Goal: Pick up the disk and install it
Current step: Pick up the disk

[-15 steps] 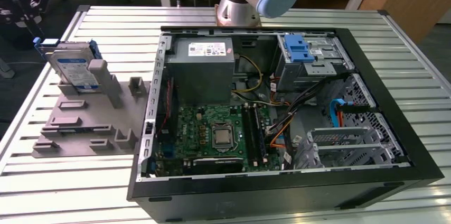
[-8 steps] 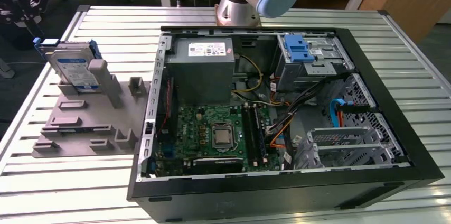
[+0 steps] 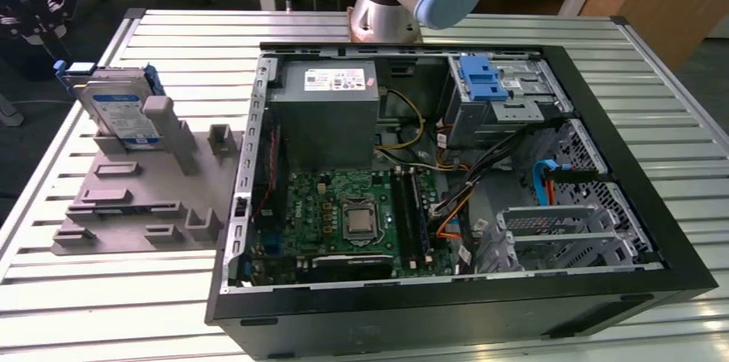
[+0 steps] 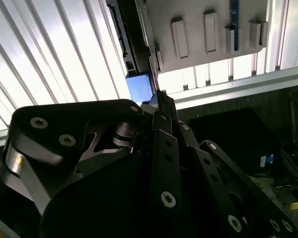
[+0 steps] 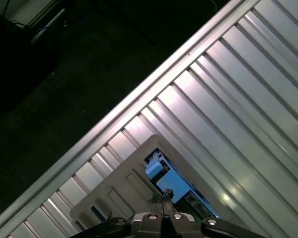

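One gripper [image 4: 160, 97], fingers closed on nothing, is held over the disk [image 3: 118, 110], which is stood on end in a grey holder [image 3: 125, 204] at the exterior view's left, long axis near upright, beside the computer case [image 3: 433, 306]

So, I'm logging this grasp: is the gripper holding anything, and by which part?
Nothing is held; the gripper hovers near the disk, which stands in its grey holder.
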Robot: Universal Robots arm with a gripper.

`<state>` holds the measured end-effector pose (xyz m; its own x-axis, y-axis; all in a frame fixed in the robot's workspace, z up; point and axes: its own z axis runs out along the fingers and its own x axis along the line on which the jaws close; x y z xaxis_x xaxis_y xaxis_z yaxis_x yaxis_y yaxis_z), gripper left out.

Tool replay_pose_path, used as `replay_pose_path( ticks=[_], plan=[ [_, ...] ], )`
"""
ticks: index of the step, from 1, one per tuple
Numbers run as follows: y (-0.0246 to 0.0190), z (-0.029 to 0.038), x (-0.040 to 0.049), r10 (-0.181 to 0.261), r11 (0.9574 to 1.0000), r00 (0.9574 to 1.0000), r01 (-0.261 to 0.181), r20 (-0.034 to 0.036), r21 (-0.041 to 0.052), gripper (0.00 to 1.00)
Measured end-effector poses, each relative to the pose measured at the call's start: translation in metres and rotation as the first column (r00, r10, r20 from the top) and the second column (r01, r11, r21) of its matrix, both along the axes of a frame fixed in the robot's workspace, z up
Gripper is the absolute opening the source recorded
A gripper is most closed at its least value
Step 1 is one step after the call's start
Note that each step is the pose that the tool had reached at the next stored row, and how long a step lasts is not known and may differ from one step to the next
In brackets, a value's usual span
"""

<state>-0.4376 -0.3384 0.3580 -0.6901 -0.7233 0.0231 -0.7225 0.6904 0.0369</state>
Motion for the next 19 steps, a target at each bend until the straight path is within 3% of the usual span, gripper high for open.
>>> replay_pose_path(
  ticks=[19],
  plan=[
    [0.0000, 0.0000, -0.0008, 0.089, 0.9960, 0.9960, -0.089, 0.0009, 0.0000, 0.11]
  ],
)
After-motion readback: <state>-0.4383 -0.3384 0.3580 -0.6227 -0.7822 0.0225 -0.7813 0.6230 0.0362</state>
